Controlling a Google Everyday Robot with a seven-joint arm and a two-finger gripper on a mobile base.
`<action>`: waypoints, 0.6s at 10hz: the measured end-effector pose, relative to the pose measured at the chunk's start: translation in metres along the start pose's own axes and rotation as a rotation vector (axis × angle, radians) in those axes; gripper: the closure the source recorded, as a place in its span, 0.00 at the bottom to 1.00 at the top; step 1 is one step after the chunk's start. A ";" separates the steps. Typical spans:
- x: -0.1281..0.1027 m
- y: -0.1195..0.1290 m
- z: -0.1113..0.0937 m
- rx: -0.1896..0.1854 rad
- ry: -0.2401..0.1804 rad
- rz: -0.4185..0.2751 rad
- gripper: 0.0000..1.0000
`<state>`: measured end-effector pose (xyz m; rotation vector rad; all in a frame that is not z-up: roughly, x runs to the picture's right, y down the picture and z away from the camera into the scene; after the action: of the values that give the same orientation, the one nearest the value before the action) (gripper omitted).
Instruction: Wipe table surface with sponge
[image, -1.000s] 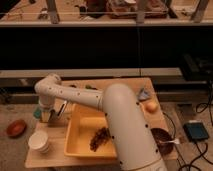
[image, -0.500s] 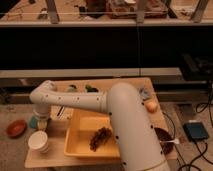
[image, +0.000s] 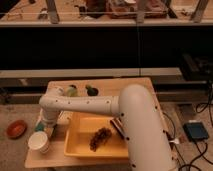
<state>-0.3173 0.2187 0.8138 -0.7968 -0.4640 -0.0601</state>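
Note:
The light tan wooden table surface (image: 122, 86) carries a yellow tray. My white arm reaches from the lower right across the tray to the table's left edge. The gripper (image: 44, 123) hangs down there, just behind the white paper cup (image: 39, 142). A small teal sponge (image: 38, 127) shows at the gripper's tip, by the left edge of the table. I cannot tell whether it is gripped or only touched.
The yellow tray (image: 80, 145) holds a dark cluster (image: 102, 136). Two small round green items (image: 71, 91) (image: 91, 90) stand at the back of the table. A brown bowl (image: 16, 128) lies on the floor at left, and a blue device (image: 195, 131) at right.
The arm's far end has moved along the table's left edge toward the cup. The tray, cup and green items have not moved on the table.

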 end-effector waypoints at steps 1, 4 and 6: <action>0.009 0.003 0.000 -0.002 0.004 0.020 0.77; 0.048 0.006 -0.009 0.020 0.023 0.115 0.77; 0.071 -0.010 -0.021 0.054 0.040 0.162 0.77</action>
<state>-0.2479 0.2058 0.8375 -0.7764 -0.3609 0.0868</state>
